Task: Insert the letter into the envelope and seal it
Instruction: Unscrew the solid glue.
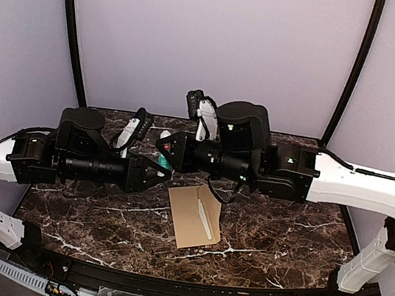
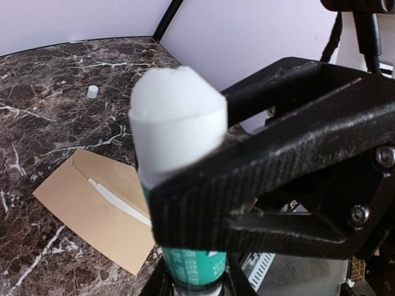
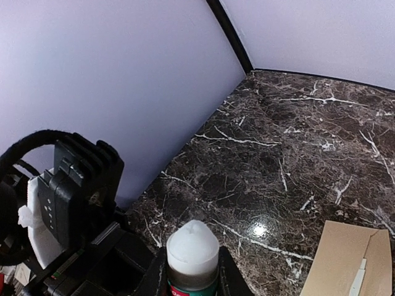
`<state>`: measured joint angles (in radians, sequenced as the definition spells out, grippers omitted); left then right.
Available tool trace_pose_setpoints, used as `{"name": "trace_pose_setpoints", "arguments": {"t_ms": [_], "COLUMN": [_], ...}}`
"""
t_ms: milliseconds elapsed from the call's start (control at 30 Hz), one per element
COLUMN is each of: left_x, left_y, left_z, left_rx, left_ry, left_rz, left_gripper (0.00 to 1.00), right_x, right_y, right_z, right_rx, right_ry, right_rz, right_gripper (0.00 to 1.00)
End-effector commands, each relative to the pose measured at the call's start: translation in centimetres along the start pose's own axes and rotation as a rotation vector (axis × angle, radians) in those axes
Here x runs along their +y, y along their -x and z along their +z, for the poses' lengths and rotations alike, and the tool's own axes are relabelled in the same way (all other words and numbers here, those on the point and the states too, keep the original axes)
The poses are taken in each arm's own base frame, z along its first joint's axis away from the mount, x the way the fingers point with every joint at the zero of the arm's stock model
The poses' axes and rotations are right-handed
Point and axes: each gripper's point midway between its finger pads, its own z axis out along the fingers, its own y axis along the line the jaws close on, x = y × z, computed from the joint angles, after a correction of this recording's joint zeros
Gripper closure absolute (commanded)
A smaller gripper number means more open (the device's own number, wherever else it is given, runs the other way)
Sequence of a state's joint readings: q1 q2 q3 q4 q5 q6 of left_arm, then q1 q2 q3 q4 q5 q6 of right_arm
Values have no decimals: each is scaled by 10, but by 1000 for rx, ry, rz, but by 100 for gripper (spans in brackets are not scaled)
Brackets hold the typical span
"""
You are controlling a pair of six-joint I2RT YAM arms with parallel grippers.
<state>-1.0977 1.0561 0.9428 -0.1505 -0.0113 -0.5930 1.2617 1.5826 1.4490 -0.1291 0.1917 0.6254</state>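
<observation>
Top view: the left gripper (image 1: 152,174) and right gripper (image 1: 167,149) both clamp the glue stick (image 1: 163,161) at mid-frame, and the envelope (image 1: 193,217) lies flat just lower right, its long axis roughly up-down. Left wrist: the envelope (image 2: 92,206) sits lower left, below the bared glue tip. Right wrist: it fills the bottom right corner (image 3: 342,259).

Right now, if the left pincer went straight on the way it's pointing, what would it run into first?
Most likely the right pincer. It faces the left pincer nearly head-on, and both are closed on the glue stick between them. Depth is hard to judge.
</observation>
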Motion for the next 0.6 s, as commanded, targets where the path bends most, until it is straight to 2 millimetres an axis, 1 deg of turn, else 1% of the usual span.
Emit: {"name": "trace_pose_setpoints", "arguments": {"t_ms": [0,233,300,367,400,467,500,533,567], "left_x": [35,29,28,23,19,12,12,5,6], "left_y": [14,4,2,4,9,15,20,22,26], "left_z": [0,13,16,16,12,6,3,-2,-4], "left_rx": [-93,-48,-41,-49,-74,-99,-117,-123,-129], "left_ry": [170,128,123,97,73,9,-7,-60,-76], "left_rz": [-26,-33,-34,-41,-50,-71,-83,-99,-110], "left_gripper": [100,100,100,100,100,100,100,100,100], "right_x": [16,7,7,9,9,6,7,12,18], "right_y": [-23,-19,-18,-18,-15,-10,-6,-2,4], "right_z": [1,0,-1,-6,-10,-21,-28,-35,-44], "right_rx": [66,47,40,34,23,1,-16,-32,-56], "right_ry": [-17,-72,-69,-51,-42,-35,-12,30,88], "right_rz": [74,88,94,101,105,105,96,81,70], "right_gripper": [99,98,94,86,82,70,63,55,47]}}
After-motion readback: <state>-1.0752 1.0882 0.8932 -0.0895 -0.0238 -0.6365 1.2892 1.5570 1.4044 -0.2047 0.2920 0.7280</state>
